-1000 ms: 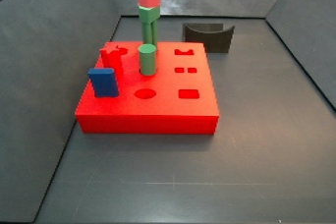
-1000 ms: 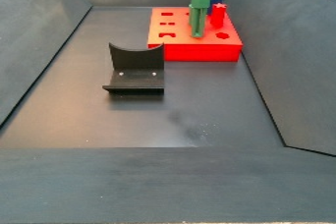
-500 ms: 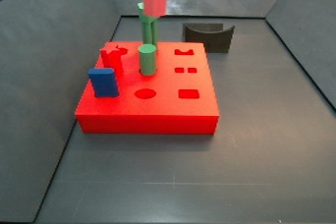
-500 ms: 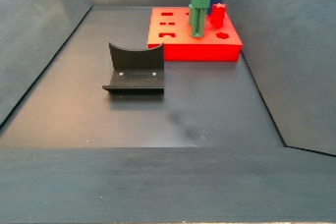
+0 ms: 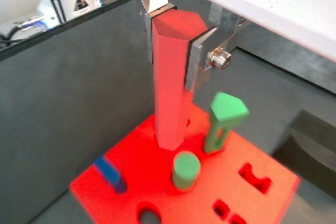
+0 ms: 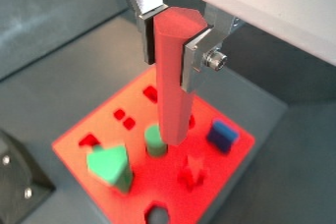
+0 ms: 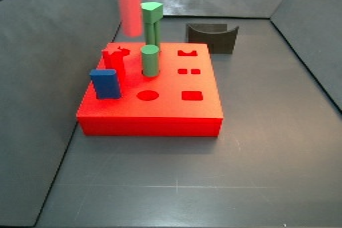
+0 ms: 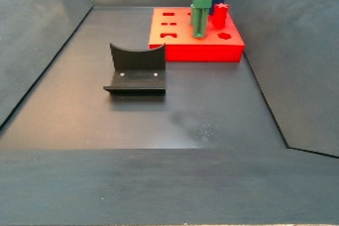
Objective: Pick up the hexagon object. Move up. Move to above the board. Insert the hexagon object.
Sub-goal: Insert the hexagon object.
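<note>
Gripper clamped on the red-pink hexagon object, held upright above the red board, rod's lower end clear of the tall green peg, fixture well behind the board.

- No text, label, brand, number or sign can be read in any view, except a warning triangle on a white robot part.
- Gripper: above the board, closed on the hexagon rod; its silver finger plates are unmarked.
- Board: plain red top face, shaped holes only, no lettering.
- Hexagon rod: plain red-pink faces, no markings.
- Fixture: dark, no label legible.
</note>
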You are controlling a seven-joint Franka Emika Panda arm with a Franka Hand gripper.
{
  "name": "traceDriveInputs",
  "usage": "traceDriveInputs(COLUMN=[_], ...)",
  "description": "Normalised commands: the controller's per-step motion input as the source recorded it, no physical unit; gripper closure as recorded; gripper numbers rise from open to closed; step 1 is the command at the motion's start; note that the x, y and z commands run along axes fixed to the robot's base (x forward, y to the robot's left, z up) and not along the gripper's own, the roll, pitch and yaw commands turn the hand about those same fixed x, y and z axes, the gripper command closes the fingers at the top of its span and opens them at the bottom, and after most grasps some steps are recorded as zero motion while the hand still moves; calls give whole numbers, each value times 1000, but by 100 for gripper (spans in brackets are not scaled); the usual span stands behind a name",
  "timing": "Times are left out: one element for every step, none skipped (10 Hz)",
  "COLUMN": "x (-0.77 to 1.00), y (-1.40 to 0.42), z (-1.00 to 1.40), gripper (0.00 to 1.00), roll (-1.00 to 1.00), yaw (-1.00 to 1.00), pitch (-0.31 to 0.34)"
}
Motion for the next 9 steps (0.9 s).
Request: traceDriveInputs(x=[-617, -549, -371, -26, 143, 231, 40, 0, -11], y=[577, 574, 560, 526, 300, 200, 189, 177, 183], z=[-480, -417, -294, -146, -289, -343, -314, -374, -409], gripper=[100, 100, 100, 100, 100, 100, 100, 100, 100], roll=[54, 79, 43, -11, -126, -140, -86, -121, -111], yaw=[-134, -114, -89, 0, 0, 0, -6, -23, -60], pitch=[-26, 0, 0, 0, -9, -39, -31, -114, -150])
